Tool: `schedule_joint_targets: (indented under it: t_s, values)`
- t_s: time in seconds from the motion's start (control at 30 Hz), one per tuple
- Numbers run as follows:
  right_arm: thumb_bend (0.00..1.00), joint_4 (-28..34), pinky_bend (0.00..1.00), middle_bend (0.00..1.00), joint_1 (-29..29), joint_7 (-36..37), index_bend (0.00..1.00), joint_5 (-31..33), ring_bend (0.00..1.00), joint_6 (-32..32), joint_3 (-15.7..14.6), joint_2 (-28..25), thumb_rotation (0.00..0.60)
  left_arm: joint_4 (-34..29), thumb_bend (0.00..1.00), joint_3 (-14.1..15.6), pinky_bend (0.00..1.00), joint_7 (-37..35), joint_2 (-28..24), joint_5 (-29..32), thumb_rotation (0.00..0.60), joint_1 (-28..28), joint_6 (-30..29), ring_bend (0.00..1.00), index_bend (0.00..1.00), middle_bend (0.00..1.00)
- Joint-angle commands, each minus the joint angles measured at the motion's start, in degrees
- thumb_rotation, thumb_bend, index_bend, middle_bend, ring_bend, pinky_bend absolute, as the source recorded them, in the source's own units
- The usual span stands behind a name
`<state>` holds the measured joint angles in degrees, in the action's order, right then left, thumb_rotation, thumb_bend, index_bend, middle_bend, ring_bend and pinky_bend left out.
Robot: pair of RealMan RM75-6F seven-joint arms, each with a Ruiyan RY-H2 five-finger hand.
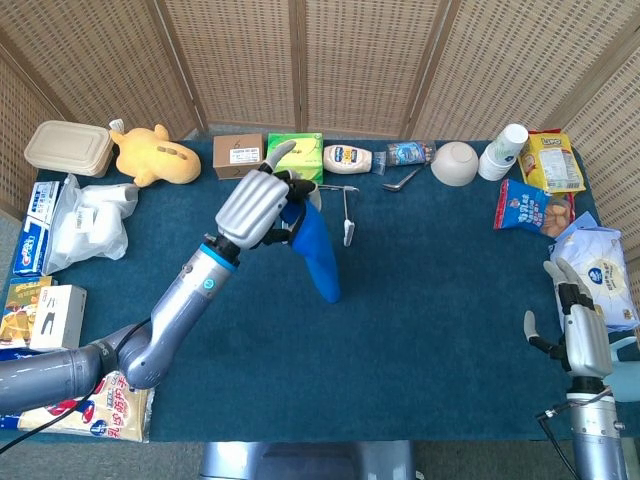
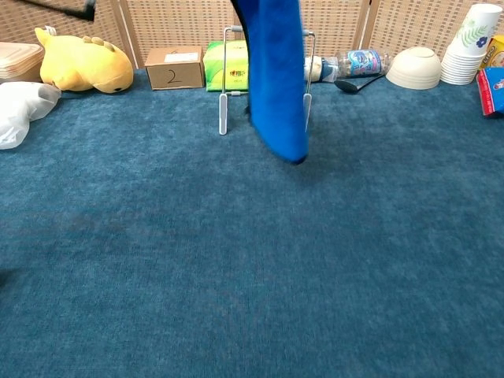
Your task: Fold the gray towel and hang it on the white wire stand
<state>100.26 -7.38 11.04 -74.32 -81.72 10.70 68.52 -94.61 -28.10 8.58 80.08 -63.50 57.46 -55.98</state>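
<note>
The towel [image 1: 318, 252] is bright blue with a dark edge, folded into a long strip. My left hand [image 1: 258, 208] grips its top end and holds it in the air, so it hangs straight down. In the chest view the towel [image 2: 276, 79] dangles just in front of the white wire stand [image 2: 226, 87], its lower tip clear of the table; the hand itself is out of that frame. The stand [image 1: 346, 212] shows partly behind the towel in the head view. My right hand [image 1: 573, 322] hovers above the table's right edge, fingers spread, holding nothing.
Along the back stand a brown box [image 1: 238, 156], a green tissue box [image 1: 294, 156], a mayonnaise bottle [image 1: 348, 159], a spoon [image 1: 402, 180], a white bowl [image 1: 454, 163] and paper cups [image 1: 502, 150]. A yellow plush toy [image 1: 152, 154] lies back left. Snack bags [image 1: 530, 208] sit at right.
</note>
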Motion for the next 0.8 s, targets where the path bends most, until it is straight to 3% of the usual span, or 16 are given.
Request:
schedule_joint_targets:
  t_s: [0.03, 0.8]
  values:
    - [0.48, -0.31, 0.0, 0.0, 0.39, 0.64, 0.04, -0.17, 0.0, -0.18, -0.18, -0.06, 0.6, 1.85, 0.64, -1.37, 0.0, 2.38, 0.15, 3.97, 0.6, 2.53, 1.25, 0.45, 0.77, 0.61]
    - [0.47, -0.59, 0.0, 0.0, 2.41, 2.06, 0.03, 0.46, 0.0, -0.99, -0.31, -0.64, 0.6, 19.64, 0.64, -3.24, 0.0, 6.92, 6.27, 18.76, 0.6, 13.89, 6.01, 0.43, 0.78, 0.59]
